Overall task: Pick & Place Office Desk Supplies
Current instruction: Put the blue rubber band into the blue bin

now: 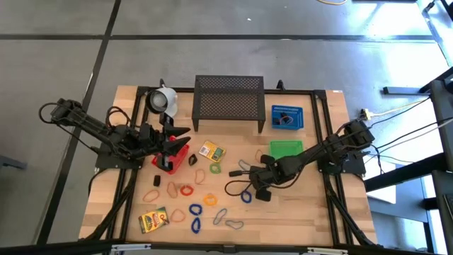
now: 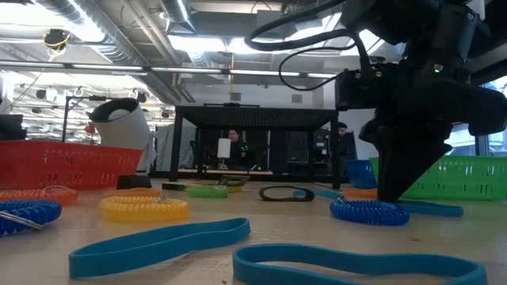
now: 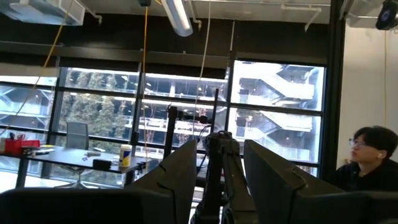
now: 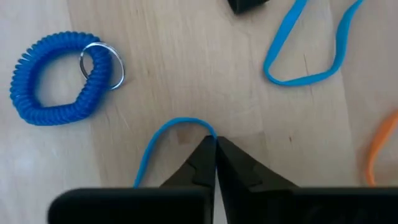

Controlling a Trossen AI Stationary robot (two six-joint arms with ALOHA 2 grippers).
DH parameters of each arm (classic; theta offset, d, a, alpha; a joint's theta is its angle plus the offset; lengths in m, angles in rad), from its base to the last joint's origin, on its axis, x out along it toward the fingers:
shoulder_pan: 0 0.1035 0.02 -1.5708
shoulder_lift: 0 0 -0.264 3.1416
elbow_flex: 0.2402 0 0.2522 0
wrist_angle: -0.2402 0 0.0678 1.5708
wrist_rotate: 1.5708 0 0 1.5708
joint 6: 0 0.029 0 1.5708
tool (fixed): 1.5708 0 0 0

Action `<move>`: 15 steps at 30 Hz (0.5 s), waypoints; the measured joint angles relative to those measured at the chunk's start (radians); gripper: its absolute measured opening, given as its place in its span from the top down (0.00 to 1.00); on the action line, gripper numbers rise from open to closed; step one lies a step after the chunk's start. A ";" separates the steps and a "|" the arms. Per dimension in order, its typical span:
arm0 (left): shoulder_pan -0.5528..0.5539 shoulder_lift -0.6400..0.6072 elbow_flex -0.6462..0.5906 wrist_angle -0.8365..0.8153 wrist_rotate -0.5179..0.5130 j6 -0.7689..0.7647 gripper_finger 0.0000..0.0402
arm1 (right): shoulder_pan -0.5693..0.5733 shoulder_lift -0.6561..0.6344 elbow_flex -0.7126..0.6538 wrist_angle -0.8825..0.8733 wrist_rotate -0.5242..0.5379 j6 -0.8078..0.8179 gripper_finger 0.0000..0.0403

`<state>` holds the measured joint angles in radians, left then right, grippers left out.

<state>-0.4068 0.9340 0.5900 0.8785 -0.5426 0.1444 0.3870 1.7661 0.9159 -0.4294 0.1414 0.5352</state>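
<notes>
Now we count what lies on the wooden table [image 1: 311, 212]. We see three baskets: one red basket [image 1: 172, 154], one green basket [image 1: 286, 148] and one blue basket [image 1: 286, 117]. We see one black mesh shelf [image 1: 228, 99] and one white mug [image 1: 164, 99]. We see two small printed boxes, one box [image 1: 211, 151] near the middle and one other box [image 1: 153, 219] by the front edge. Many thin loops lie around; we cannot count them all.

Past the table is a big room with ceiling lights and tall windows. A person [image 3: 367, 158] sits there.

Our right gripper [image 4: 216, 152] points down at the table, fingers pressed together on a thin blue loop [image 4: 163, 140]. A blue coil ring [image 4: 59, 78] lies near it, off to one side. Another blue loop [image 4: 311, 46] lies just ahead.

Our left gripper [image 1: 182, 138] hangs over the red basket with its fingers [image 3: 177, 177] apart and nothing between them.
</notes>
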 joint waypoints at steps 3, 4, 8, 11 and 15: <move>0.000 0.000 0.000 0.000 0.000 0.000 0.68 | 0.000 -0.043 -0.009 -0.026 0.002 0.003 0.99; 0.000 0.000 0.000 0.000 0.000 0.000 0.68 | 0.000 -0.066 -0.009 -0.024 0.012 0.003 0.99; 0.000 0.000 0.000 0.000 -0.004 0.000 0.68 | 0.001 -0.186 -0.003 -0.008 0.068 0.004 0.99; 0.000 0.000 0.000 0.000 -0.017 0.000 0.68 | 0.001 -0.284 -0.004 -0.006 0.142 0.004 0.99; 0.001 0.000 0.000 0.013 -0.023 0.000 0.68 | -0.007 -0.425 -0.003 -0.004 0.248 0.000 0.99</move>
<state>-0.4061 0.9340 0.5900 0.8913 -0.5652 0.1448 0.3803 1.3409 0.9127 -0.4335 0.3890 0.5350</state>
